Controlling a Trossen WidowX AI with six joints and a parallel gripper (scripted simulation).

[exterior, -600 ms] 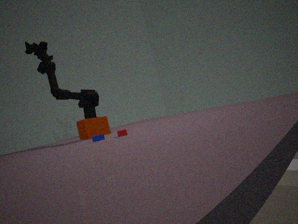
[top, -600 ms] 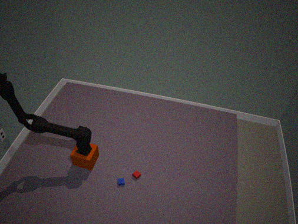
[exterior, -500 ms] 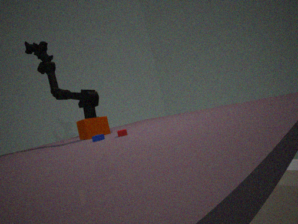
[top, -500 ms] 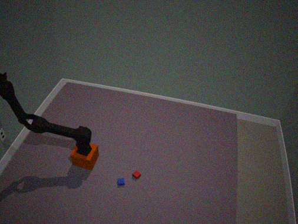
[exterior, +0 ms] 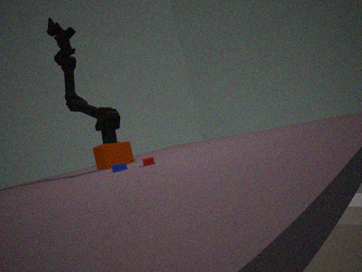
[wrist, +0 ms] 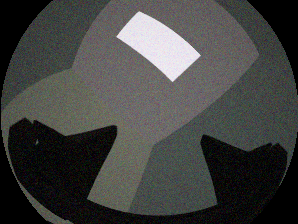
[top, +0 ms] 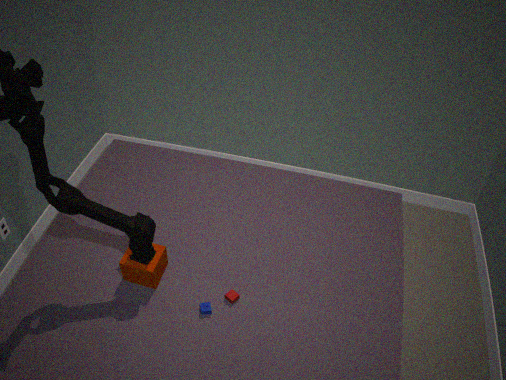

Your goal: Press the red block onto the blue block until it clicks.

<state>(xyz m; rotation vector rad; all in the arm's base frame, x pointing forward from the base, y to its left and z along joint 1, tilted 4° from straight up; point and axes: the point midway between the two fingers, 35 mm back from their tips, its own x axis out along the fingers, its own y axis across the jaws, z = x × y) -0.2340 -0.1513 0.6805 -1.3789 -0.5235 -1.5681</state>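
Lying flat, red block (top: pixel 232 296) (exterior: pixel 148 161) skewed vs. blue (top: pixel 205 308) (exterior: pixel 119 167).

Well below the raised claw (top: pixel 19 70) (exterior: pixel 61 26) (wrist: pixel 159 131) spreads a broad, flat, dull pink table (top: pixel 310 260) (exterior: pixel 186 215), which carries the orange base (top: pixel 140 277) (exterior: pixel 114 157) down and to the right of the claw as seen from above. Farther down and right from the claw than that base, the blue block (top: pixel 205 308) (exterior: pixel 119 167) and the red block (top: pixel 232 296) (exterior: pixel 149 161) lie directly on the tabletop, near each other but apart, the blue one slightly nearer the claw's side in the top view.
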